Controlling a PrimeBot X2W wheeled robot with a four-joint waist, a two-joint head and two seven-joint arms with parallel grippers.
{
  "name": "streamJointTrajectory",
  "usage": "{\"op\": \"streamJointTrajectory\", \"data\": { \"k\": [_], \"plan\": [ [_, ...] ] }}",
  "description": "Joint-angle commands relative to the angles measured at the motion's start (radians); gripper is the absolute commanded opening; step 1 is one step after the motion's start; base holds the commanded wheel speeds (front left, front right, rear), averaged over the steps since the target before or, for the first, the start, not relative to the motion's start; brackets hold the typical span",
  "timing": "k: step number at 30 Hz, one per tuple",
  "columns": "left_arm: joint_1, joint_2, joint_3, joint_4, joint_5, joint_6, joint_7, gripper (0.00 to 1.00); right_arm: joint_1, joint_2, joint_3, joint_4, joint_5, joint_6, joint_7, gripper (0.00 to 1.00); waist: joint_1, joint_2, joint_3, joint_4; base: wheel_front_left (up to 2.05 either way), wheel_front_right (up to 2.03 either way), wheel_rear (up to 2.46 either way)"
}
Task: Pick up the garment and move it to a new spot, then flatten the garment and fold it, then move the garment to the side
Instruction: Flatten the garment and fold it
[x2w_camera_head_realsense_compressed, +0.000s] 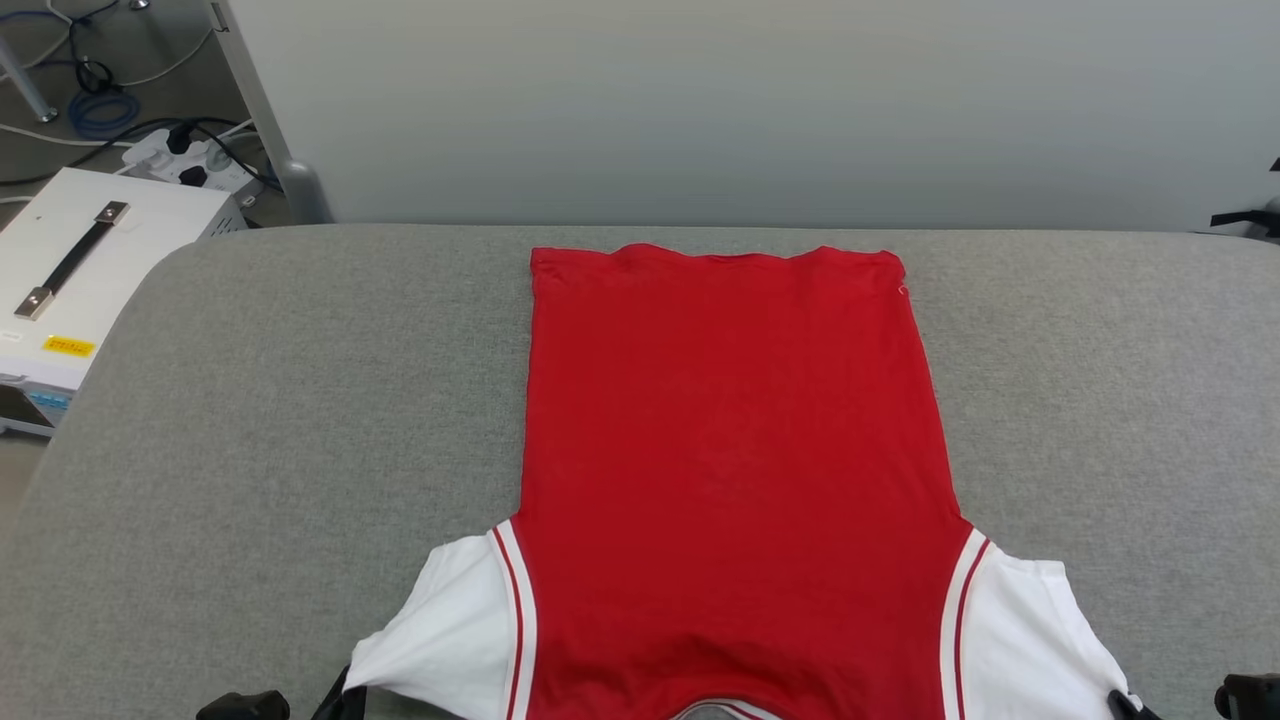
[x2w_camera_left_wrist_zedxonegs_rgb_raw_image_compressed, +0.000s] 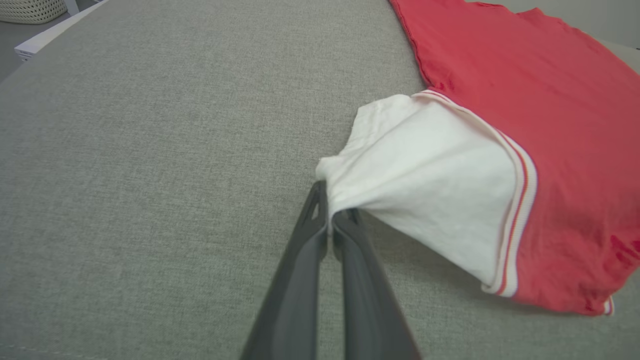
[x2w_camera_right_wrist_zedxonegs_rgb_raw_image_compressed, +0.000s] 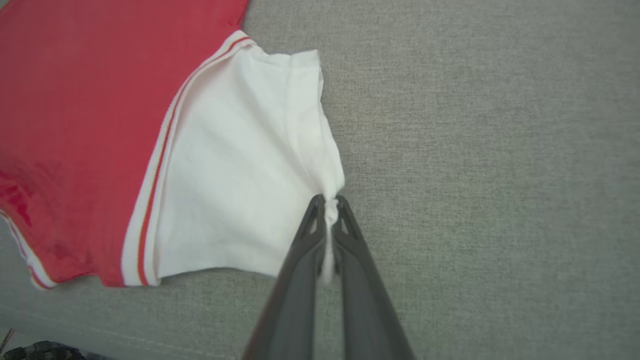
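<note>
Red shirt (x2w_camera_head_realsense_compressed: 735, 450) lies flat, plain side up, on the grey padded table (x2w_camera_head_realsense_compressed: 250, 420), with its hem at the far edge and its collar toward the robot. The left gripper (x2w_camera_left_wrist_zedxonegs_rgb_raw_image_compressed: 330, 212) has its jaws clamped on the tip of the white left sleeve (x2w_camera_left_wrist_zedxonegs_rgb_raw_image_compressed: 425, 185). The right gripper (x2w_camera_right_wrist_zedxonegs_rgb_raw_image_compressed: 327, 207) pinches the right sleeve (x2w_camera_right_wrist_zedxonegs_rgb_raw_image_compressed: 240, 165) the same way, and both sleeves are drawn outward to a point.
</note>
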Motion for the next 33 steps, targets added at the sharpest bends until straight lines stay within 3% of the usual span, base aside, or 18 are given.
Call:
{"op": "streamJointTrajectory", "data": {
  "k": [1, 2, 3, 4, 5, 13, 21, 27, 33],
  "plan": [
    [-0.001, -0.005, -0.002, 0.006, 0.004, -0.007, -0.007, 0.0, 0.005, 0.003, -0.008, -0.012, -0.007, -0.001, 0.005, 0.0, 0.0001, 0.0, 0.003, -0.001, 0.0, 0.0, 0.0],
    [-0.009, -0.009, -0.003, 0.007, 0.01, -0.01, -0.009, 0.0, -0.002, 0.005, -0.01, -0.019, -0.012, -0.001, 0.005, 0.0, 0.0001, 0.0, 0.004, -0.002, 0.0, 0.0, 0.0],
    [-0.016, -0.012, -0.003, 0.008, 0.014, -0.012, -0.011, 0.0, -0.009, 0.007, -0.011, -0.024, -0.017, -0.001, 0.004, 0.2, 0.0001, 0.0, 0.006, -0.002, 0.0, 0.0, 0.0],
    [-0.024, -0.015, -0.004, 0.009, 0.019, -0.015, -0.013, 0.0, -0.019, 0.009, -0.011, -0.031, -0.022, -0.001, 0.007, 0.46, 0.0001, 0.0, 0.007, -0.003, 0.0, 0.0, 0.0],
    [-0.031, -0.018, -0.004, 0.008, 0.024, -0.016, -0.014, 0.0, -0.027, 0.009, -0.007, -0.036, -0.029, -0.001, 0.01, 1.0, 0.0001, 0.0, 0.009, -0.003, 0.0, 0.0, 0.0],
    [-0.092, -0.047, 0.004, -0.029, 0.073, -0.022, -0.023, 0.0, -0.147, 0.008, -0.052, -0.122, -0.086, -0.001, -0.027, 1.0, 0.0001, 0.0, 0.051, 0.018, 0.0, 0.0, 0.0],
    [-0.148, -0.084, 0.027, -0.107, 0.141, -0.017, -0.025, 0.0, -0.405, -0.082, -0.125, -0.247, -0.091, -0.001, 0.034, 1.0, 0.0001, 0.0, 0.167, 0.076, 0.0, 0.0, 0.0],
    [-0.197, -0.128, 0.042, -0.159, 0.196, -0.031, -0.025, 0.0, -0.693, -0.197, -0.054, -0.249, -0.051, -0.001, 0.253, 1.0, 0.0001, 0.0, 0.286, 0.134, 0.0, 0.0, 0.0],
    [-0.245, -0.181, 0.059, -0.195, 0.243, -0.057, -0.025, 0.0, -1.0, -0.27, 0.076, -0.129, 0.054, -0.001, 0.603, 1.0, 0.0001, 0.0, 0.408, 0.185, 0.0, 0.0, 0.0]
  ]
}}
